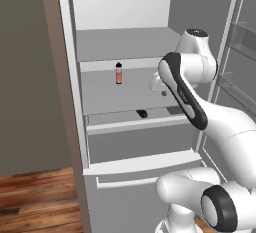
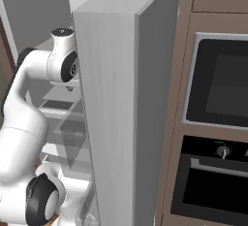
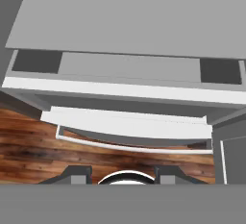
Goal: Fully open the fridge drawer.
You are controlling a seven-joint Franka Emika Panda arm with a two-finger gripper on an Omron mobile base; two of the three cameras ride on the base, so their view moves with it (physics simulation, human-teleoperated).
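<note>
The fridge drawer [image 1: 142,144] is a wide grey box with a pale top rim, low in the open fridge below the shelves. In the hand view I look down on the fridge drawer [image 3: 125,89]; a strip of its grey inside shows behind the white rim, so it stands a little way out. My gripper [image 3: 122,175] hangs above and in front of it, open, with nothing between its fingertips [image 3: 77,174]. In the left base view my forearm hides most of the hand, which is level with the middle shelf.
A taller grey front with a bar handle [image 1: 125,182] sits under the drawer. A small bottle [image 1: 118,73] stands on the middle shelf, and a small dark object [image 1: 142,113] lies lower. The open fridge door [image 2: 116,123] stands at my right, an oven [image 2: 218,84] beyond.
</note>
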